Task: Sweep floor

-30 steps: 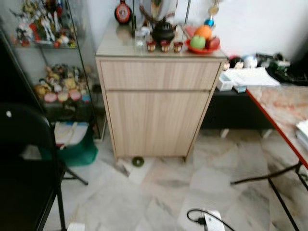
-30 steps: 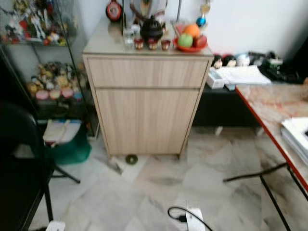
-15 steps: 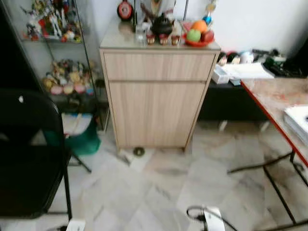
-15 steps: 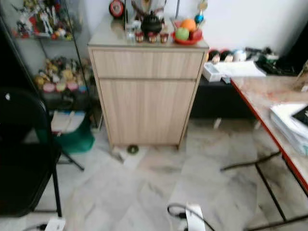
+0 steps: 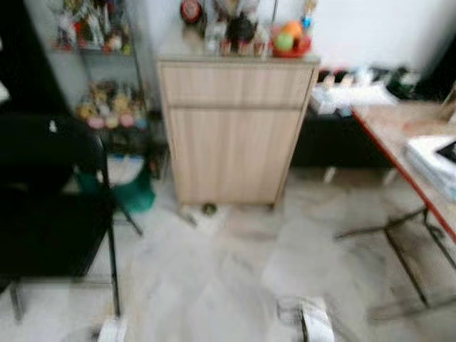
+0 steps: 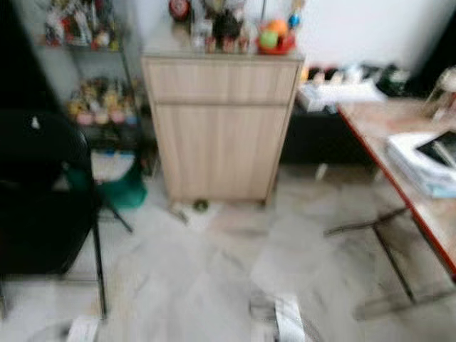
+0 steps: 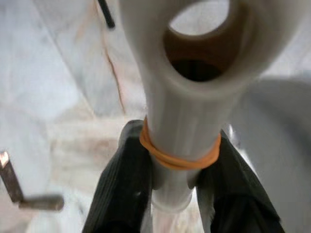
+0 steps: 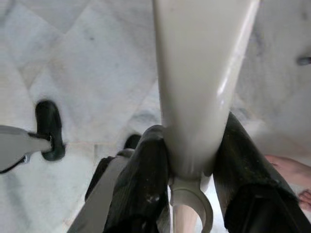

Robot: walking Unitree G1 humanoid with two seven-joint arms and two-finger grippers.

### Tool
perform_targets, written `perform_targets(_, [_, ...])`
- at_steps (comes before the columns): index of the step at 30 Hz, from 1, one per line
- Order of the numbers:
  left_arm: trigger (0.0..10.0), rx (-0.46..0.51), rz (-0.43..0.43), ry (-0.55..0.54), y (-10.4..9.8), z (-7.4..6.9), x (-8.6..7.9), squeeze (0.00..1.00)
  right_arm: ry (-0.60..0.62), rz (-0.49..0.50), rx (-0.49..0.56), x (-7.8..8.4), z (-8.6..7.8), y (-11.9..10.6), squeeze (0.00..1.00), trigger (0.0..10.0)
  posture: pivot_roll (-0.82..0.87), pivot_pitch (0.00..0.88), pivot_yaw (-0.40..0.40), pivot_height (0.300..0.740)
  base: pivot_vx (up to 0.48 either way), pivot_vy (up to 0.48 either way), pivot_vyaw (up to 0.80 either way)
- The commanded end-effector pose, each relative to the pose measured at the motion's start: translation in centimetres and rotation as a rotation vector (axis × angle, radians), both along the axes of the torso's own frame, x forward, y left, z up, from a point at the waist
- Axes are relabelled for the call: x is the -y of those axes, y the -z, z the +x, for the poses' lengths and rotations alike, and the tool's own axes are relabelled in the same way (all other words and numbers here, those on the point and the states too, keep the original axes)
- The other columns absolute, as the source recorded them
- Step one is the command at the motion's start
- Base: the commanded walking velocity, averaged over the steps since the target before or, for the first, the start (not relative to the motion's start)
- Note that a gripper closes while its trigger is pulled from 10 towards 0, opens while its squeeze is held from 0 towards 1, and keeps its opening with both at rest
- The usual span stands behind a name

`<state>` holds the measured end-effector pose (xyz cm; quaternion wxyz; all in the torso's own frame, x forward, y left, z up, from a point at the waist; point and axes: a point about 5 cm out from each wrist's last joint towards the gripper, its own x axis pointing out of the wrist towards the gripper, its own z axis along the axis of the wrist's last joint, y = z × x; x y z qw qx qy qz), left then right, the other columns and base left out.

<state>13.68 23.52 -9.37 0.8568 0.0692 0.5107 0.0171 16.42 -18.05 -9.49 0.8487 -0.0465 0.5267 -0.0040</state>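
Observation:
My left gripper (image 7: 177, 145) is shut on a white plastic handle (image 7: 189, 97) that has a hanging hole at its end and an orange rubber band around it. My right gripper (image 8: 192, 141) is shut on a smooth cream pole (image 8: 199, 73), with pale marble floor behind it. The marble floor (image 5: 214, 278) spreads out in front of me, blurred. A small dark green round thing (image 5: 209, 209) and a white scrap lie at the foot of the wooden cabinet (image 5: 235, 135).
A black folding chair (image 5: 50, 206) stands close on the left. A red-edged table (image 5: 406, 135) on thin legs is on the right. A white part of my own gripper is in view. A green bag (image 5: 132, 196) sits beside the cabinet. A person's toes (image 8: 291, 177) are nearby.
The whole picture has shifted and blurred: the camera has pulled back, so the cabinet sits farther off and more of the chair and floor shows. The things themselves have not moved.

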Motion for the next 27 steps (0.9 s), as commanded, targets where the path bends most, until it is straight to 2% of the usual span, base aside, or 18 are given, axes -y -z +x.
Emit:
perform_targets(1, [10.0,0.075,-0.059,-0.068,-0.6,2.1,0.7,0.00,0.152,0.201,0.198,-2.3,3.5,-1.6,0.00,10.0,0.01,0.000,-0.061,0.740,-0.285,0.000,0.00])
perform_targets(8, [10.0,0.073,-0.057,-0.072,-0.6,1.7,0.3,0.00,0.150,0.199,0.193,-2.3,3.4,-1.6,0.00,10.0,0.02,0.000,-0.060,0.740,-0.283,0.000,0.00])
perform_targets(16, [10.0,0.070,-0.062,-0.066,-0.4,1.5,0.9,0.00,0.148,0.200,0.188,-2.2,3.3,-1.5,0.00,10.0,0.02,0.000,-0.059,0.740,-0.283,0.000,0.00])
perform_targets(22, [10.0,0.069,-0.059,-0.066,-0.4,1.6,0.8,0.00,0.147,0.200,0.185,-2.2,3.2,-1.5,0.00,10.0,0.02,0.000,-0.058,0.740,-0.284,0.000,0.00])
perform_targets(27, [10.0,0.077,-0.062,-0.060,-0.4,2.2,1.8,0.00,0.143,0.198,0.183,-2.2,3.1,-1.4,0.00,10.0,0.02,0.000,-0.060,0.740,-0.056,0.000,0.00])
